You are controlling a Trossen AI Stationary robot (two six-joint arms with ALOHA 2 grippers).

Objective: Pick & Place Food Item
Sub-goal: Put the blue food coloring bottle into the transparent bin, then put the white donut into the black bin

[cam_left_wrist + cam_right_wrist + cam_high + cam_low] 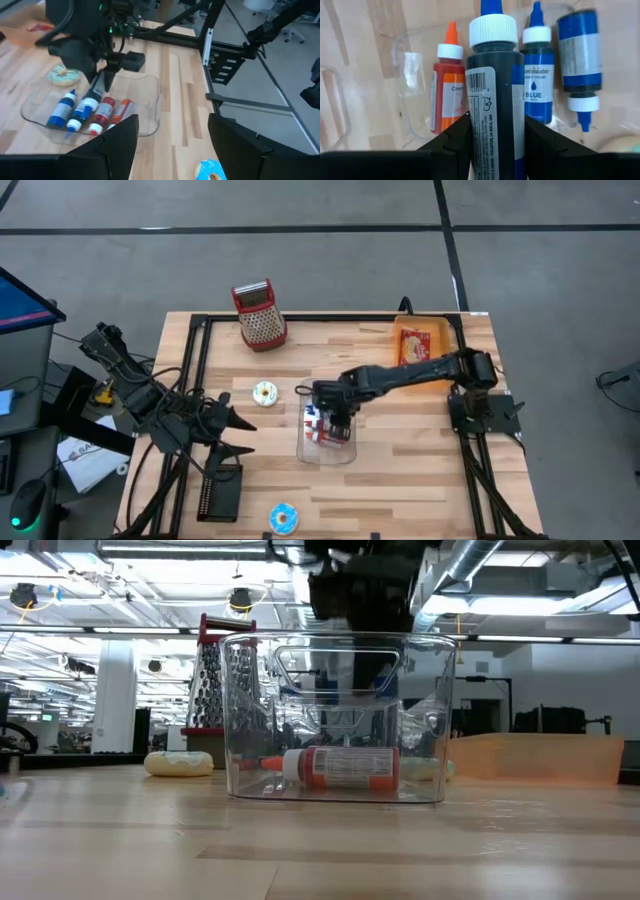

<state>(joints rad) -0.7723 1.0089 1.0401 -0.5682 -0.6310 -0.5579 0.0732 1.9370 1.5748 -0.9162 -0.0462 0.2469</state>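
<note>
A clear plastic container [325, 450] stands mid-table, with several food-colouring bottles lying on its floor: blue ones [537, 90] and an orange one [451, 95]. My right gripper [335, 415] hangs over the container, shut on a dark bottle [492, 95] with a white cap and blue tip. My left gripper [240, 435] waits open near the table's left edge, holding nothing. A white-iced donut [264, 393] lies left of the container, flat on the wood. A blue-iced donut [284, 518] lies near the front edge. My right gripper pinches the dark bottle's labelled body [490, 125] between its two fingers [452, 137]. The fingers come from above, pointing steeply down and lying across the bottle. The bottle is lifted off the container's floor, its capped end [91, 102] pointing sideways.
A red-handled grater [260, 315] stands at the far left of the table. An orange tray [440, 330] with a red packet sits at the far right. A black basket [220, 495] lies at the near left, in front of my left gripper.
</note>
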